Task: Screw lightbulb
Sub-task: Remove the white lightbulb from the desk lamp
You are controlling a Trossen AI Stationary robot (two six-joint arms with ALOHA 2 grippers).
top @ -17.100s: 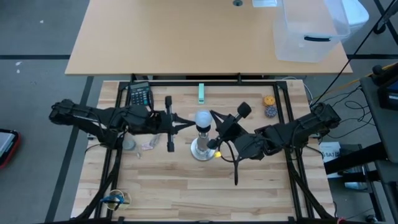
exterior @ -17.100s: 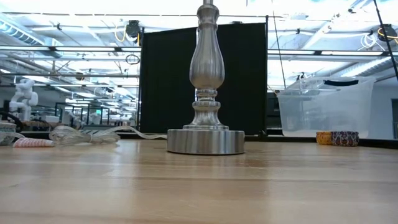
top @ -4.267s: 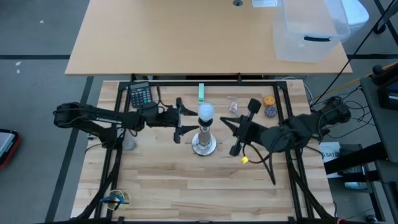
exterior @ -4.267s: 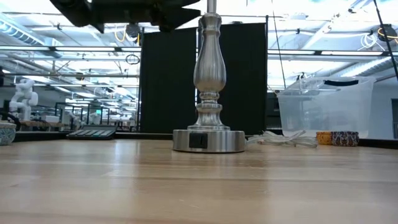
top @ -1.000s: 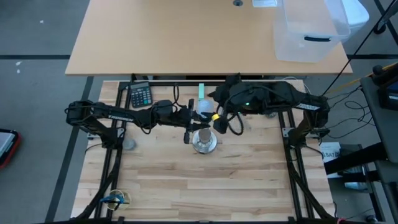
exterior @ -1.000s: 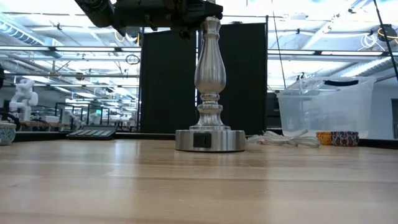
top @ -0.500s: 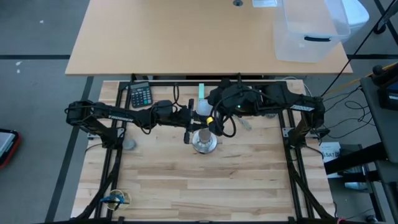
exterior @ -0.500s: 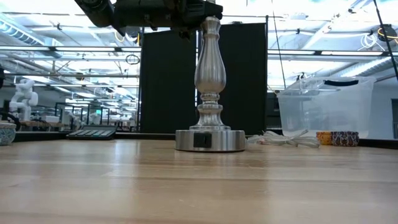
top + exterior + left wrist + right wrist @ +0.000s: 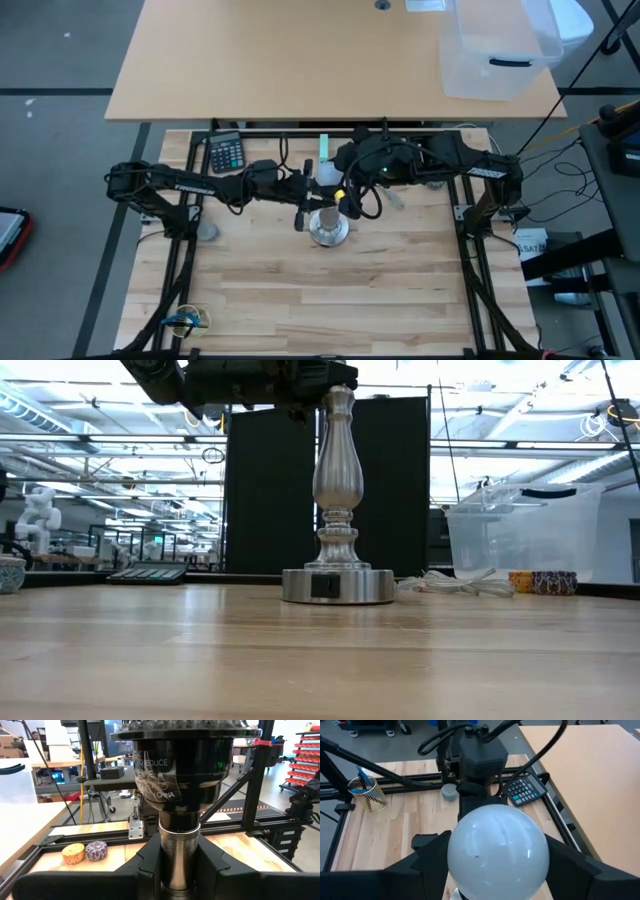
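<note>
The left gripper (image 9: 175, 870) clamps the silver lamp stand (image 9: 337, 510); the right gripper (image 9: 495, 865), jaws parted, flanks the white frosted lightbulb (image 9: 498, 852) mid-table on pale wood (image 9: 330, 300).

Bright even overhead light; ceiling glare in low view; soft shadows.

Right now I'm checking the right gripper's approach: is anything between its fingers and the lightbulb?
Nothing visible. The right gripper straddles the lightbulb, one finger on each side with no object between. The left gripper clamps the lamp stand below the socket.
</note>
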